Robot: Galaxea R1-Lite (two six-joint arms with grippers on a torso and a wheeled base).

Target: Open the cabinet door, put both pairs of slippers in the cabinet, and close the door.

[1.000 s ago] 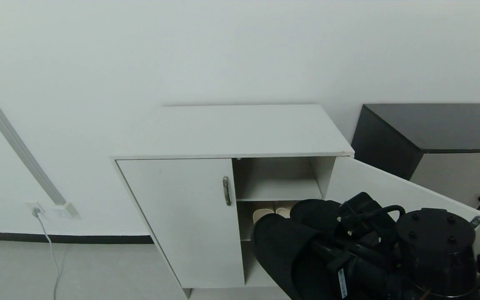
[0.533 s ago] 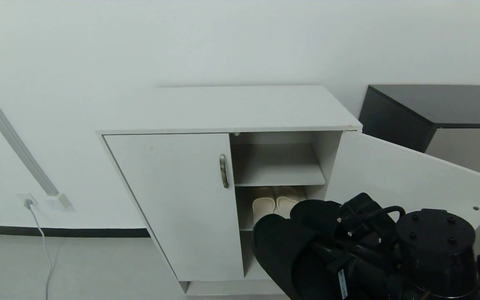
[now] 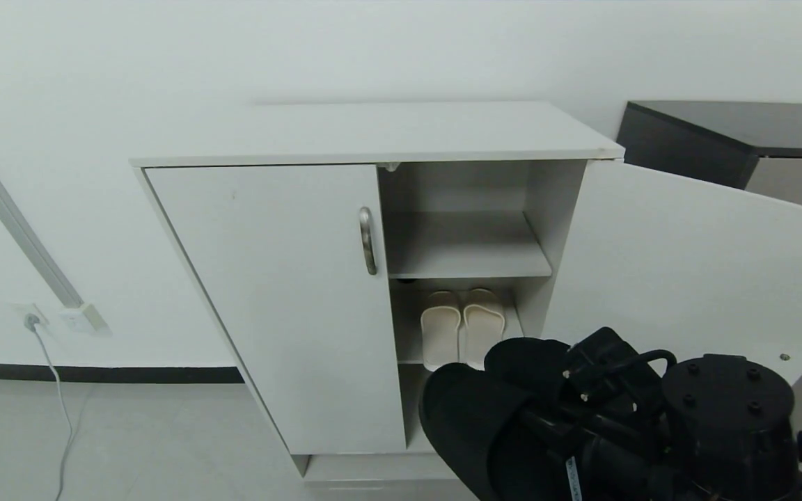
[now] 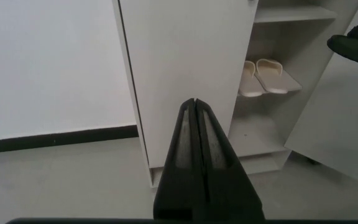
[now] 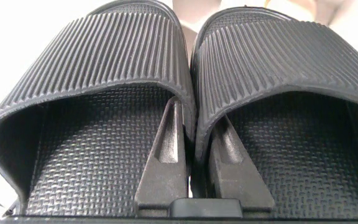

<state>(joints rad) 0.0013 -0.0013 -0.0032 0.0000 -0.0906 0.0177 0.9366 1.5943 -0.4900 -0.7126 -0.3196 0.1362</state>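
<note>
Nearest, at 5 o'clock in the head view, the right hand (image 5: 197, 115) is clenched on the pair of black slippers (image 3: 470, 410). One finger goes into each slipper, and the two inner side walls are pressed together between them. The pair is in the air in front of the cabinet's open side, with the toes pointing to the cabinet.

The left hand (image 4: 194, 106) is clenched on nothing, its fingers pressed flat together. It hangs over the grey floor (image 4: 73, 180) in front of the left door (image 3: 276, 299), which is closed and carries a metal handle (image 3: 367, 240) on its inner edge.

At 12 o'clock from the black pair stands the white cabinet (image 3: 373, 132). Its right door (image 3: 693, 257) is swung open toward 3 o'clock. Inside, the pair of beige slippers (image 3: 462, 327) lies side by side on the middle shelf (image 3: 512, 327), toes inward. The upper shelf (image 3: 467, 243) is above it.

Farther, at 2 o'clock, there is a dark cabinet (image 3: 686, 146) against the wall. At 8 o'clock a wall socket (image 3: 28, 320) has a cable hanging down from it.
</note>
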